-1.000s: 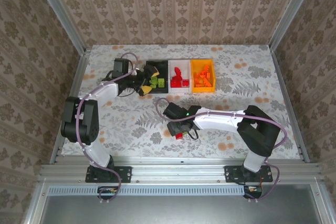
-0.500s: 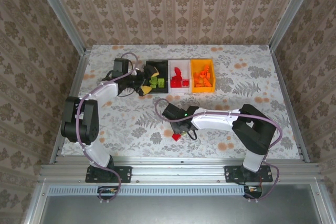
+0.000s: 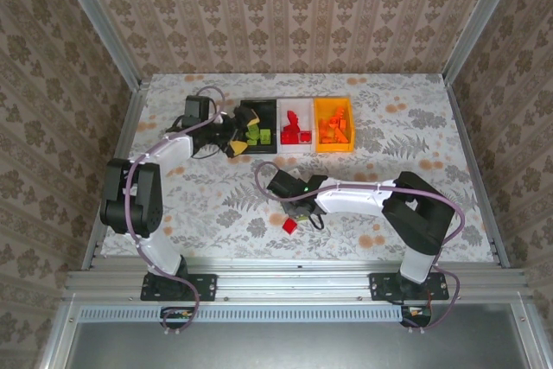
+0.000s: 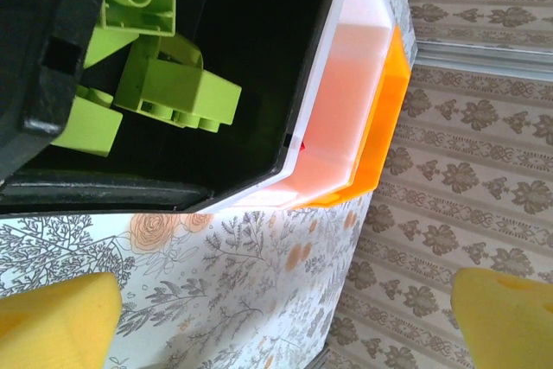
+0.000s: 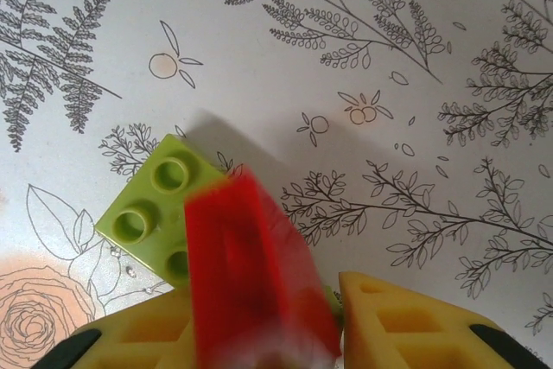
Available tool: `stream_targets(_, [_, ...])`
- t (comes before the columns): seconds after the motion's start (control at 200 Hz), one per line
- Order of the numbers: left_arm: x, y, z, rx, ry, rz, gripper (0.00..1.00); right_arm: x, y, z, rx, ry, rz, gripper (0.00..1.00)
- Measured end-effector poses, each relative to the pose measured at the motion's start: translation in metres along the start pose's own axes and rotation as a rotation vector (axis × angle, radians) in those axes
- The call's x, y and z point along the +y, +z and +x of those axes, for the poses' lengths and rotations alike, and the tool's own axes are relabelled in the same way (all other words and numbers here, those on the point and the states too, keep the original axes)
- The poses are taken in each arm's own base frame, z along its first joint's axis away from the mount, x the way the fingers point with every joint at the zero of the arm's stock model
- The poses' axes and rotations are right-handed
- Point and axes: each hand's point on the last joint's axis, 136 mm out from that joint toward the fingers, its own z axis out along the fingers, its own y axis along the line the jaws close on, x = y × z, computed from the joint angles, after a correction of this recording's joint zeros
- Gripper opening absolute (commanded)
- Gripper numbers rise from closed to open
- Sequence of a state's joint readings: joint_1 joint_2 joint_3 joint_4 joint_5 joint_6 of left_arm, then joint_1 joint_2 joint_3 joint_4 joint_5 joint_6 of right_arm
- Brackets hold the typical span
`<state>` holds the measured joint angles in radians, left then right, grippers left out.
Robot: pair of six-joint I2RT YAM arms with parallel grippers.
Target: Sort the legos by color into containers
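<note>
- While the right gripper [image 5: 263, 313] hangs low over the table [image 3: 406, 127] near its front edge, its yellow fingers [image 5: 406, 326] are drawn in narrow on either side of a red brick [image 5: 251, 274]. The brick appears pinched between them, but it is blurred in the wrist view, so the firmness of the grip is a judgement.
- Loose green brick [image 5: 160, 209]: lies studs-up on the table, just behind the red brick and partly covered by it, well apart from the bins.
- Left gripper [image 4: 276, 321]: jaws spread wide and holding nothing, just beside the left side of the black bin [image 4: 130, 196].
- Black bin: contains several green bricks [image 4: 177, 88].
- White bin [image 4: 354, 84]: the middle of the row, touching the black one; contains red bricks [image 3: 296, 131].
- Orange bin [image 4: 389, 118]: the right end of the row; contains orange bricks [image 3: 335, 130].
- Progress: each bin already carries a single colour, so the sorting looks nearly finished.
- Remaining work, as far as can be seen: carry the red brick to the white bin and the loose green brick to the black bin.
</note>
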<state>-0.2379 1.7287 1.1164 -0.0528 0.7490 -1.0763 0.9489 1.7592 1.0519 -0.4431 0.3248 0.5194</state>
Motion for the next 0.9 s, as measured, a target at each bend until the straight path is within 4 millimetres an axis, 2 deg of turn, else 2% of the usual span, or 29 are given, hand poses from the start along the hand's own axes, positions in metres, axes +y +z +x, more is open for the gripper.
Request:
stream_targets(0.21, [0.000,-0.001,-0.002,-0.004,-0.002,0.001,1.00,-0.004,-0.008,-0.012,-0.040,0.015,-0.007,0.32])
stream_targets(0.29, [0.000,-0.001,-0.002,-0.002,-0.002,0.003,1.00,-0.007,-0.008,-0.016,-0.050,0.022,-0.008,0.34])
stream_targets(0.535, [0.000,-0.003,-0.003,-0.003,-0.005,0.005,1.00,-0.026,-0.004,-0.020,-0.037,0.041,0.006,0.35])
stream_targets(0.615, [0.001,-0.004,-0.005,-0.008,-0.007,0.005,1.00,-0.032,-0.005,-0.013,-0.021,0.049,0.001,0.39])
stream_targets(0.69, [0.001,-0.004,-0.005,-0.008,-0.007,0.005,1.00,-0.037,-0.003,-0.002,0.008,0.046,-0.001,0.48])
stream_targets(0.75, [0.001,-0.004,-0.005,-0.008,-0.007,0.005,1.00,-0.037,-0.001,0.005,0.036,0.041,-0.009,0.52])
stream_targets(0.9, [0.001,-0.004,-0.005,-0.007,-0.008,0.005,1.00,-0.036,-0.001,0.008,0.054,0.021,-0.016,0.60])
